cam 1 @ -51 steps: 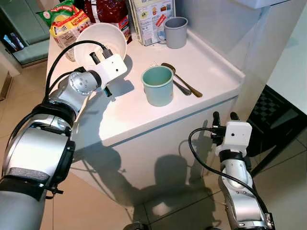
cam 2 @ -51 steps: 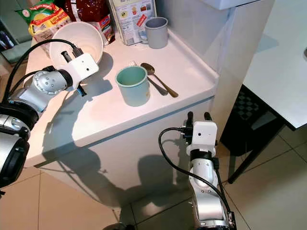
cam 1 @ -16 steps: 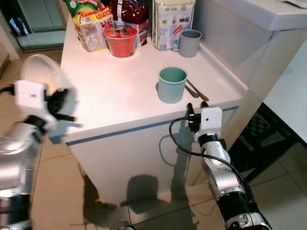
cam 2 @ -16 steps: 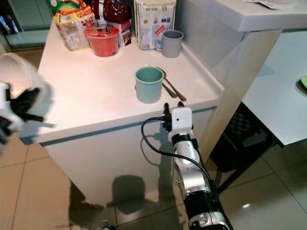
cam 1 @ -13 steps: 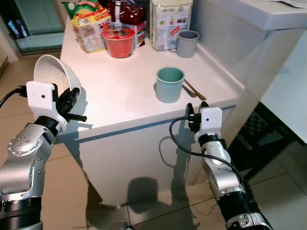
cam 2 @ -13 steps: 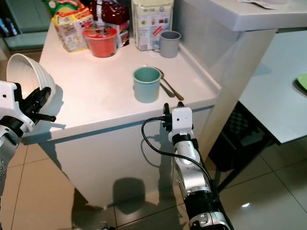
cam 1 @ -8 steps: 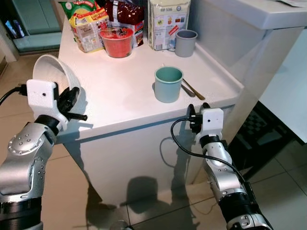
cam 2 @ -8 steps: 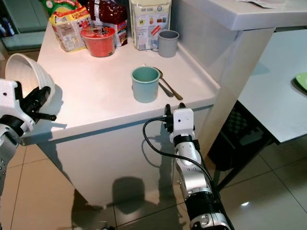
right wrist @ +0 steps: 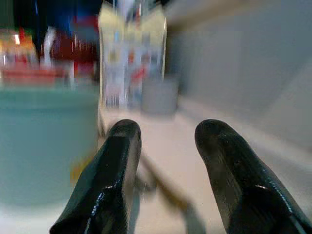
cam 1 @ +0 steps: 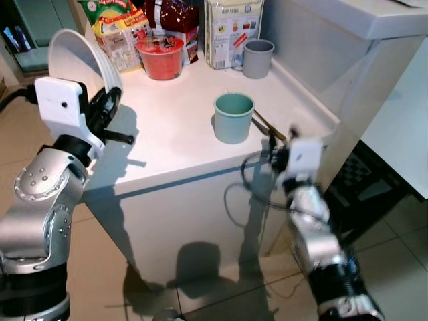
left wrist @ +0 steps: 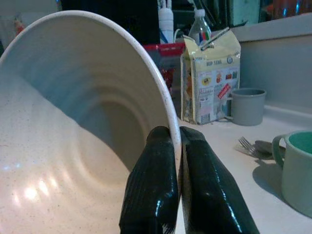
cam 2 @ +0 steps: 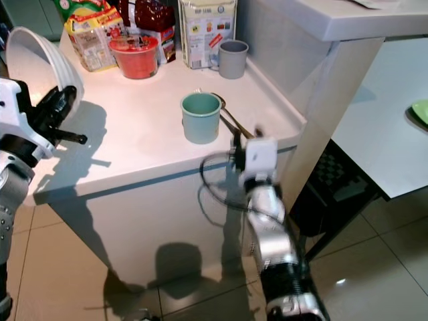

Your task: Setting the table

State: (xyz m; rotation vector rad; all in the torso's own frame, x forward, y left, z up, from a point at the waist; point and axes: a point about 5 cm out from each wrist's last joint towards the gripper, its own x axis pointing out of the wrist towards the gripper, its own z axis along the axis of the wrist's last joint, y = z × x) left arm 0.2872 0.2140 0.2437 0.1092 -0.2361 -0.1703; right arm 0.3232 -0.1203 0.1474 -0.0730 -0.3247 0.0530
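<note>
A white bowl (cam 1: 77,55) is held tilted above the left edge of the white counter (cam 1: 174,144), with my left gripper (cam 1: 109,114) shut on its rim. In the left wrist view both fingers pinch the rim of the bowl (left wrist: 73,122), one on each side. A teal mug (cam 1: 233,117) stands mid-counter, with a spoon and fork (cam 1: 266,126) just to its right. My right gripper (right wrist: 165,141) is open at the counter's front right edge, blurred, facing the mug (right wrist: 46,141) and the cutlery.
A grey mug (cam 1: 257,57), a red tub (cam 1: 160,57), a carton (cam 1: 233,30) and snack packs (cam 1: 117,30) line the back of the counter. A grey wall block rises on the right. Beyond it stands a white table (cam 2: 384,127) with a green plate (cam 2: 421,110).
My left arm has lifted the bowl higher beside the counter. My right gripper has risen from below the counter's edge to its top, blurred by motion.
</note>
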